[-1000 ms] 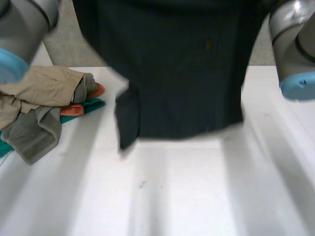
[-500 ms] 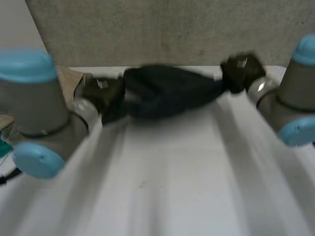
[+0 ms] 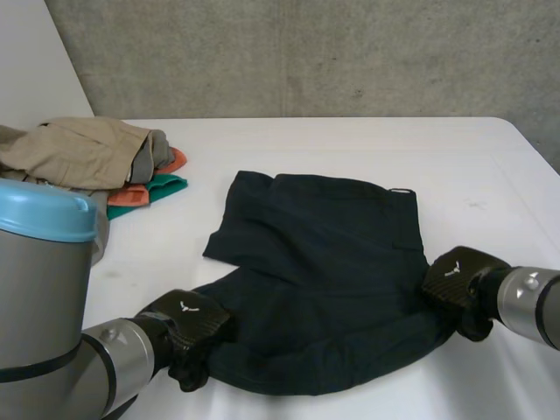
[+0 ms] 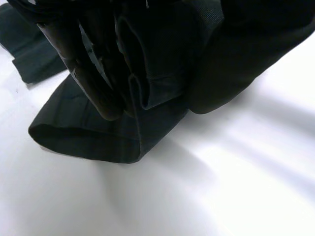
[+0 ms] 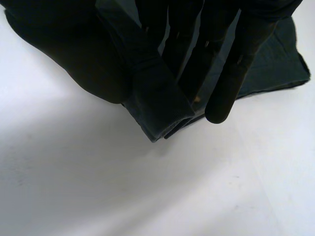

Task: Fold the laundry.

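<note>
Left hand (image 3: 188,325) is clamped on one end of the dark navy garment's (image 3: 324,271) nearest edge. In its wrist view the fingers (image 4: 91,69) press a thick doubled hem against the thumb, and the cloth bunches under the palm. From this hand the garment spreads away across the white tabletop (image 3: 350,140), lying mostly flat, with a loose flap turned out beyond the fingertips. A heap of other clothes (image 3: 87,162), beige, grey, orange and teal, lies well apart from the garment, farther out on the left hand's side.

Right hand (image 3: 457,278) pinches the other end of that same edge; its fingers (image 5: 231,83) close over a folded hem.

So the held edge runs from hand to hand, and the whole body of the garment lies beyond both. Neither arm is better placed than the other. Any fold most likely starts by carrying this edge forward, away from the robot, with both hands moving together to keep it straight.
</note>
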You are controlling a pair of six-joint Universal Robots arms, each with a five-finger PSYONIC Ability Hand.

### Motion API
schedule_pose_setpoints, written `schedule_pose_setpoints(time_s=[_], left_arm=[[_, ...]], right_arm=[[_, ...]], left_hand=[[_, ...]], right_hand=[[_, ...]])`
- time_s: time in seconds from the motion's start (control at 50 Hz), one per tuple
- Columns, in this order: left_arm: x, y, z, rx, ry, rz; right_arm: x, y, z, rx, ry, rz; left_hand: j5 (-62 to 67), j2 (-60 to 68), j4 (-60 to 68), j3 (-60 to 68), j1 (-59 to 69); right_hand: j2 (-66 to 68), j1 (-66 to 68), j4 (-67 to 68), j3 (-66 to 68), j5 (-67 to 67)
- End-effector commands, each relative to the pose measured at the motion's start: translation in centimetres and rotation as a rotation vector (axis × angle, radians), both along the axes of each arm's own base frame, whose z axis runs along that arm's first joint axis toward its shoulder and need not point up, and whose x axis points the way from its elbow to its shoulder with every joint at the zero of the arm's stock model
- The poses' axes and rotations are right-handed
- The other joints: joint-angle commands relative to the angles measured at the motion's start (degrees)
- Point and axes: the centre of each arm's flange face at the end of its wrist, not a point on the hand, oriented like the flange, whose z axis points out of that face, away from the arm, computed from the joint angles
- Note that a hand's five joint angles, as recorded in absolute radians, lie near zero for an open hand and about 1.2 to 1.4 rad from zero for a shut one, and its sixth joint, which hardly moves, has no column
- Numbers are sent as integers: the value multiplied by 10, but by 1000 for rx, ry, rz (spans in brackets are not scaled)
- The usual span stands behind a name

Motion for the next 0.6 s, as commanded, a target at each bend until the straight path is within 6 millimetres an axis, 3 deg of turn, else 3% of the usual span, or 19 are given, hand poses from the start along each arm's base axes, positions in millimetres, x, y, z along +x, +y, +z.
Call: schedule_pose_setpoints(time_s=[0.02, 0.1, 0.2, 0.32, 0.44, 0.46, 0.48, 0.5, 0.52, 0.54, 0.6], left_arm=[[0, -26, 16, -100, -19, -6], [-12, -49, 41, -226, 29, -27], [-50, -123, 48, -458, 150, -18], [-82, -198, 39, -638, 145, 62], [-103, -237, 25, -740, 151, 84], [-108, -245, 14, -749, 159, 79], [-111, -251, 5, -752, 166, 75], [-114, -252, 3, -757, 173, 69], [-115, -252, 2, -760, 181, 68], [-119, -252, -3, -759, 189, 59], [-124, -249, -6, -763, 201, 51]], right_arm=[[0, -1, -2, 2, -61, -27], [5, -29, 10, -117, -190, -115], [17, -73, 12, -301, -329, -177], [28, -135, 3, -569, -394, -277], [46, -174, -15, -698, -404, -262], [50, -185, -21, -718, -403, -254], [56, -194, -33, -724, -389, -246], [58, -198, -39, -723, -380, -244], [61, -201, -44, -722, -367, -243], [62, -206, -54, -716, -333, -254], [60, -209, -59, -710, -299, -282]], left_hand=[[121, 114, 116, 119, 142], [121, 114, 116, 119, 142], [121, 114, 116, 119, 142], [121, 114, 116, 119, 142], [121, 114, 116, 119, 142], [121, 114, 116, 119, 142], [-85, -93, -91, -87, -65], [-337, -345, -342, -339, -316], [-579, -586, -584, -581, -558], [-579, -586, -584, -581, -558], [-579, -586, -584, -581, -558]], right_hand=[[130, 187, 113, 121, 117], [130, 187, 113, 121, 117], [130, 187, 113, 121, 117], [130, 187, 113, 121, 117], [130, 187, 113, 121, 117], [23, 81, 6, 14, 10], [-482, -425, -499, -491, -495], [-570, -513, -587, -579, -583], [-570, -513, -587, -579, -583], [-570, -513, -587, -579, -583], [-570, -513, -587, -579, -583]])
